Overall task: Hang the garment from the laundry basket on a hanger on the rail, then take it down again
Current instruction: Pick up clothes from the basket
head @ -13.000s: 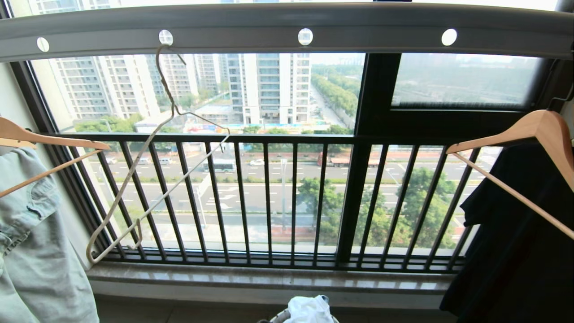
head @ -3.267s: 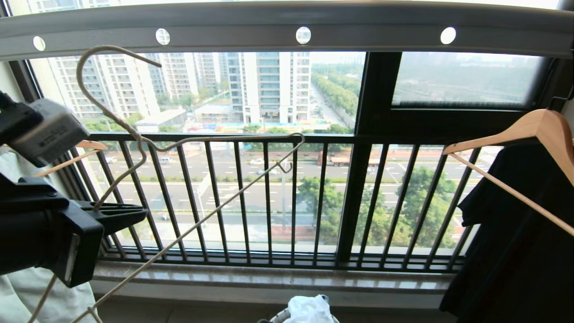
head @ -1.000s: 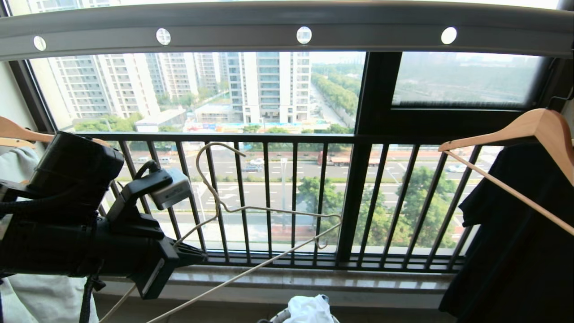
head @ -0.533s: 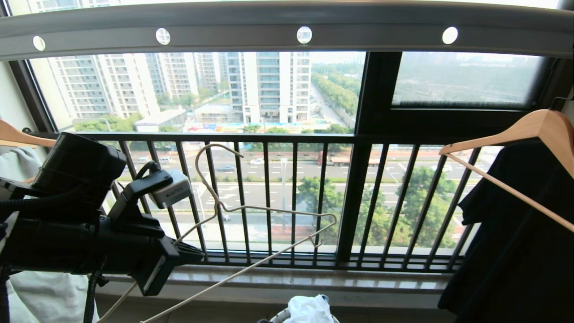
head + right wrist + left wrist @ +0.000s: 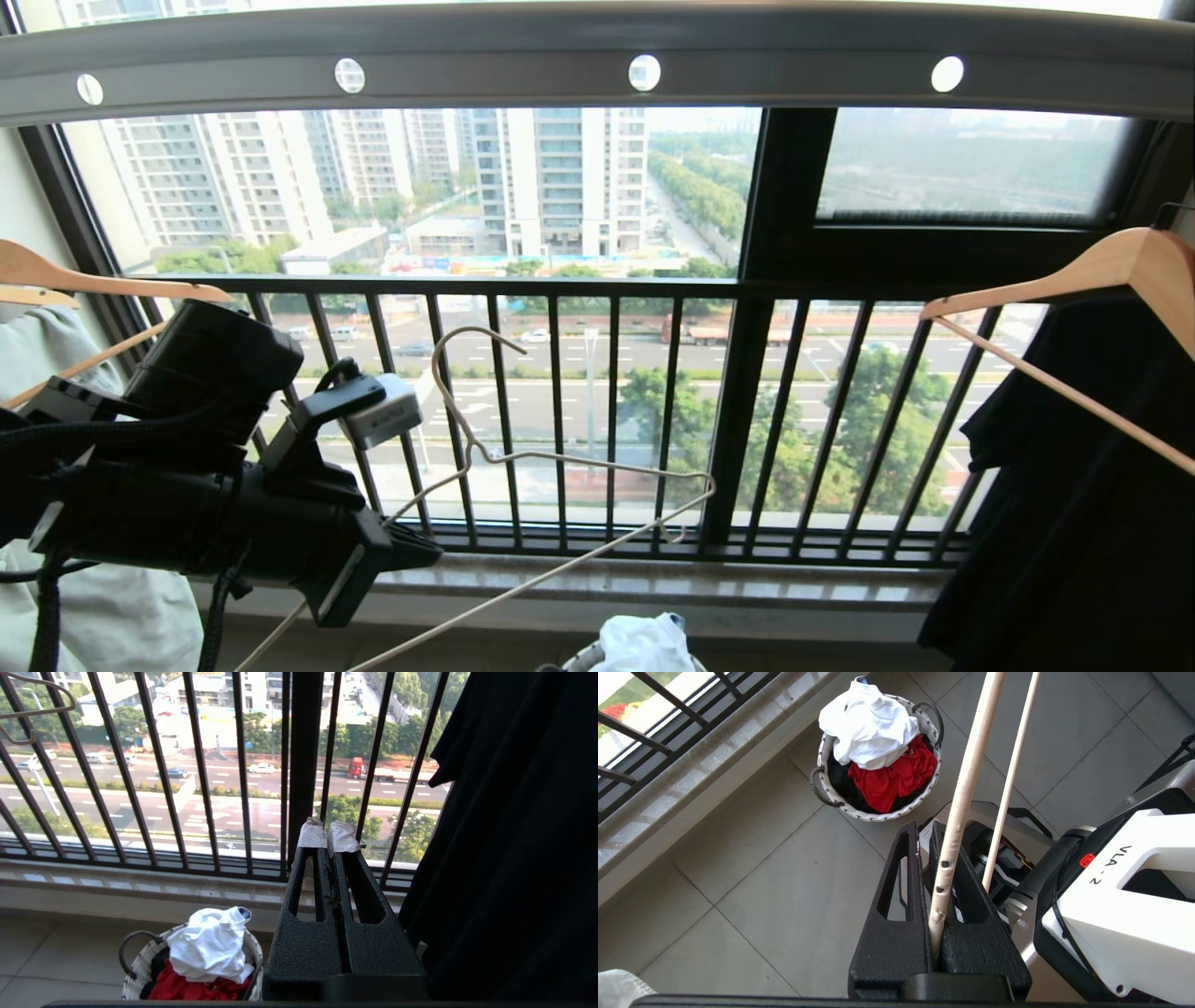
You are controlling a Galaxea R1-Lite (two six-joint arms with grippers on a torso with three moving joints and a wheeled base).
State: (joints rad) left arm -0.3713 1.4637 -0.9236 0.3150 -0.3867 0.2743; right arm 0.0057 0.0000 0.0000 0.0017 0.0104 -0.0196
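Left claw (image 5: 941, 933) clamped on hanger (image 5: 523, 495) arm; hanger off rail (image 5: 597, 65), long axis slanted from lower left to upper right, hook upward. Garment (image 5: 868, 725) heaped atop laundry basket (image 5: 878, 812) on floor, lying below and ahead of left claw. Right claw (image 5: 329, 833) shut, empty, judged nearer the basket.

floor (image 5: 752, 891): grey tiles | laundry basket (image 5: 924, 795) standing on it near window sill (image 5: 691, 779) | robot base (image 5: 994, 826) resting on tiles just beside basket
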